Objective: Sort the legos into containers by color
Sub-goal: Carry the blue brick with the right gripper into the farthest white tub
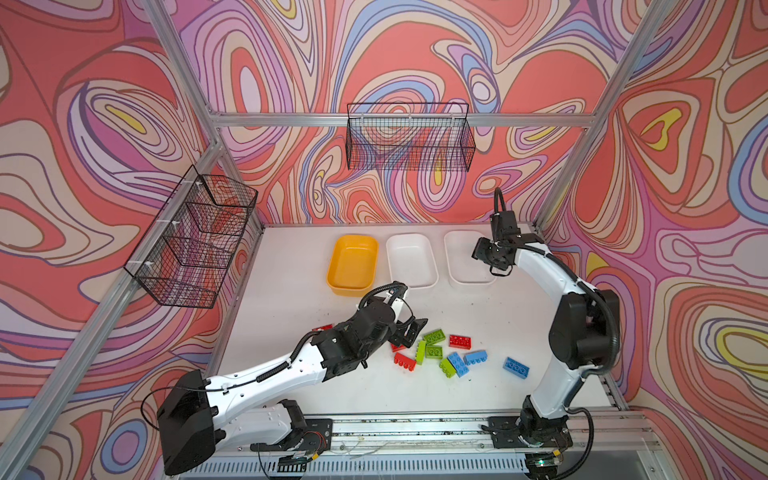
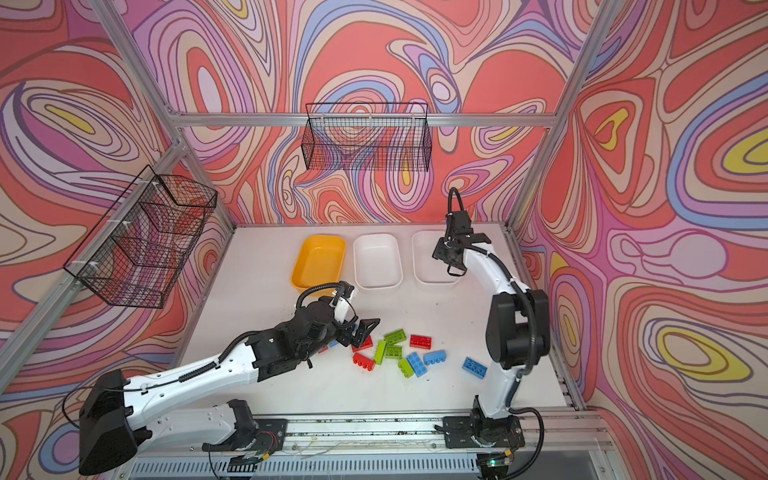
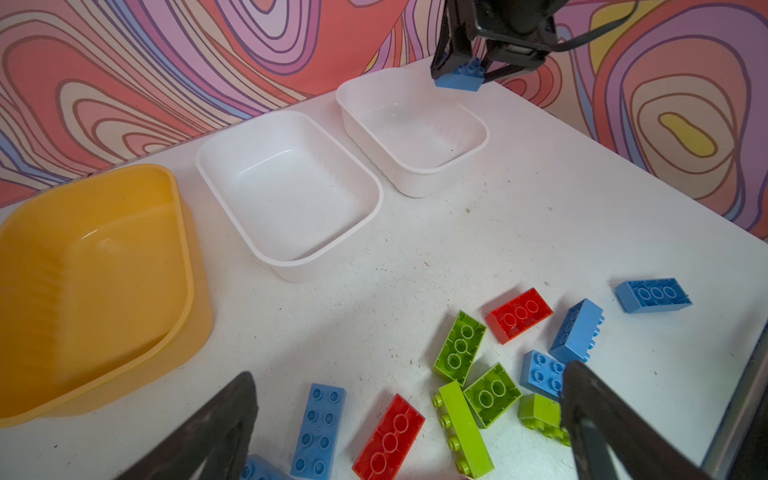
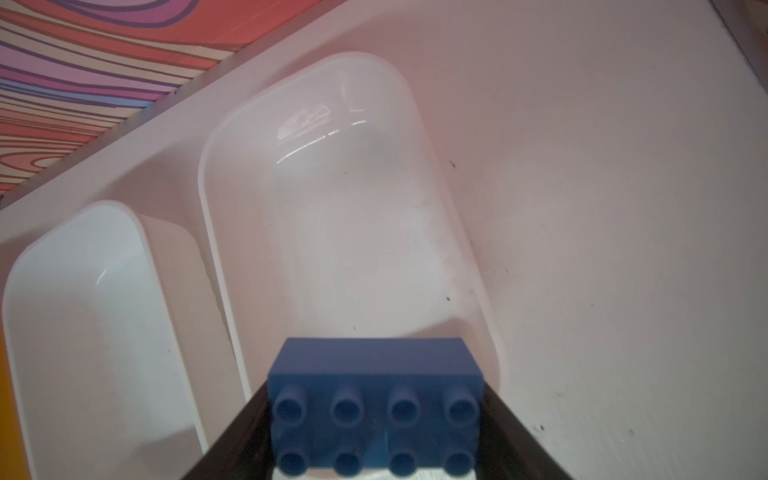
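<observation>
- Hovering over the white tub (image 4: 332, 232) sitting farthest from the yellow tub (image 1: 352, 262), the right fingers (image 4: 245, 444) are standing partway closed on a blue brick (image 4: 374, 399). They are pinching its two short ends, with the studs facing the wrist camera.
- Next to the yellow tub, the middle white tub (image 3: 291, 195) is lying empty, and nothing is showing in the other two either.
- The left fingers (image 3: 602, 419) are gaping fully wide and holding nothing. They are hanging low over the loose legos (image 3: 460, 347), which are lying on the surface (image 3: 540, 216) on the robot's side of the yellow tub. Red, green and blue are mixed, and some are touching.
- Judging by this, a first blue brick is being placed. It is hanging near that tub's edge, so the next move is probably calling for a small shift inward before release.
- The left arm is seemingly lining up a red brick (image 3: 390, 438), and the crowded neighbours are asking for a careful descent.
</observation>
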`<state>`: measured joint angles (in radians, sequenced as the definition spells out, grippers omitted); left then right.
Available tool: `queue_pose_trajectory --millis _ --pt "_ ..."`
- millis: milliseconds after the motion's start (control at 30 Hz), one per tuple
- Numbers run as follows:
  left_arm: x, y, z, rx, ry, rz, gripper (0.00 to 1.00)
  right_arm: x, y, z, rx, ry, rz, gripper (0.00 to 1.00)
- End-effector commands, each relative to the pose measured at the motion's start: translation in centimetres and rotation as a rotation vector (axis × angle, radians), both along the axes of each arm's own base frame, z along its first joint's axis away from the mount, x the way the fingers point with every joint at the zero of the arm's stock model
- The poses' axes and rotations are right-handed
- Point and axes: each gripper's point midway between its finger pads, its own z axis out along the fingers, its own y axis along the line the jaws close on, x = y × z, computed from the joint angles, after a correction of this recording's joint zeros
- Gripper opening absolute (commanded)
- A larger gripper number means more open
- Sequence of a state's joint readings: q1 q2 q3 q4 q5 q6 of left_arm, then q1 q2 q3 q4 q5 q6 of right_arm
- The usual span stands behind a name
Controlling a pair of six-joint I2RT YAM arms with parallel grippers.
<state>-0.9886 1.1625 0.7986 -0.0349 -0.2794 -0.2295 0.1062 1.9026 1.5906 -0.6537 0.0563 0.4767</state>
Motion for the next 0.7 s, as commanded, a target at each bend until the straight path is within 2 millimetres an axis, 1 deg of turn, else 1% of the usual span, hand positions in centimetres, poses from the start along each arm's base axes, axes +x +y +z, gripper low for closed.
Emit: queue_pose_trajectory --millis 0,100,200,300,333,400,467,533,600,667 --pt "0.0 1.3 1.0 0.011 -0.008 0.047 1.0 2.6 1.2 -2.1 0.025 0.027 0.037 0.5" --pt "0.0 2.0 1.1 0.005 -0.011 0.071 1.0 4.8 1.5 -3.9 0.027 0.045 0.036 0.5" --pt "-0.1 2.6 1.1 0.004 -0.013 0.089 1.0 6.2 1.7 -5.2 0.028 0.055 0.038 0.52" --pt "0.1 2.9 0.9 0.012 -0.019 0.106 1.0 7.4 1.9 -6.1 0.029 0.064 0.044 0.56" --pt "0.1 3.0 0.8 0.018 -0.02 0.112 1.0 7.7 2.0 -6.3 0.027 0.068 0.047 0.58" --pt "0.3 3.1 0.6 0.027 -0.022 0.124 1.0 8.2 2.0 -6.8 0.025 0.075 0.046 0.67" --pt "0.5 3.1 0.4 0.037 -0.022 0.132 1.0 8.5 2.1 -6.7 0.026 0.075 0.048 0.74" --pt "0.6 3.0 0.5 0.036 -0.025 0.131 1.0 8.4 2.0 -6.1 0.024 0.064 0.047 0.78" --pt "0.5 2.6 0.4 0.033 -0.029 0.109 1.0 8.1 1.9 -5.1 0.019 0.049 0.045 0.82" --pt "0.4 2.5 0.6 0.017 -0.039 0.101 1.0 7.3 1.5 -4.0 0.007 0.036 0.037 0.84"
